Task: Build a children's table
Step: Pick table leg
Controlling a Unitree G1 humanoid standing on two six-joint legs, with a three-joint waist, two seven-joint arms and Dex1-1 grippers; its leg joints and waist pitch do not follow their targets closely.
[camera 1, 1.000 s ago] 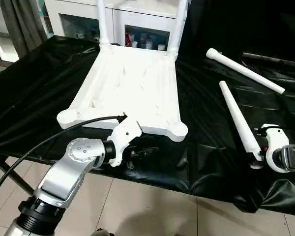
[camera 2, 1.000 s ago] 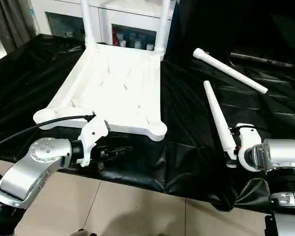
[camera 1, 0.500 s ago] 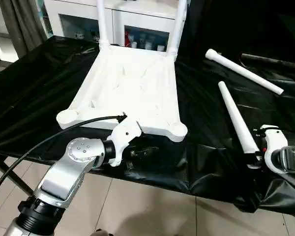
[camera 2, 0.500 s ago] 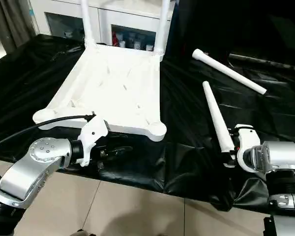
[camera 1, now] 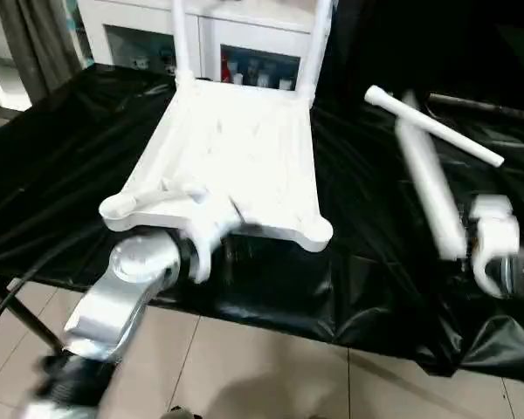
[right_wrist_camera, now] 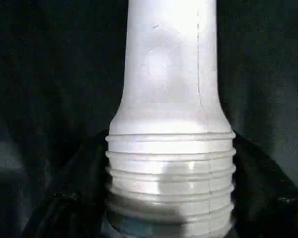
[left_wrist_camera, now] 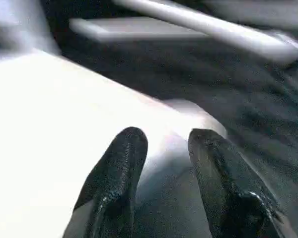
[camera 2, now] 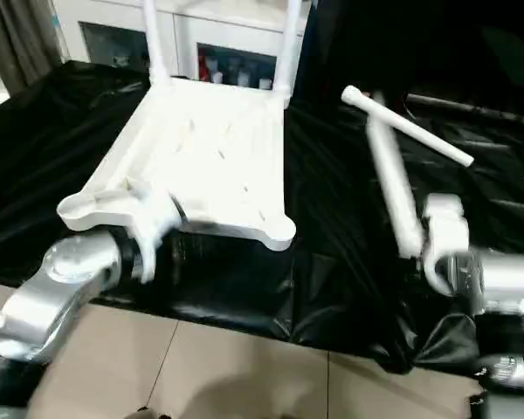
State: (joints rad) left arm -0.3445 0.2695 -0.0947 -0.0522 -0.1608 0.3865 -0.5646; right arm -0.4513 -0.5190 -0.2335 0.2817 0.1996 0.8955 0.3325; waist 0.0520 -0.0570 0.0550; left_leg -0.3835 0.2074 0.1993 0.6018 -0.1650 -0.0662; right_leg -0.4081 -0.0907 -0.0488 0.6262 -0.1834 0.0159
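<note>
With two legs (camera 1: 180, 39) seated in the inverted table (camera 1: 236, 153), my right fingers (right_wrist_camera: 64, 208) clench a third leg (camera 1: 430, 188), my left fingers (left_wrist_camera: 116, 173) released, a fourth (camera 1: 437, 129) waiting.

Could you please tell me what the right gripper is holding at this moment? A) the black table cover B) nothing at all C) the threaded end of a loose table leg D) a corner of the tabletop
C: in the right wrist view the right gripper has its black fingers on either side of the ridged, threaded end of a leg, and the head view shows that leg rising from it.
</note>
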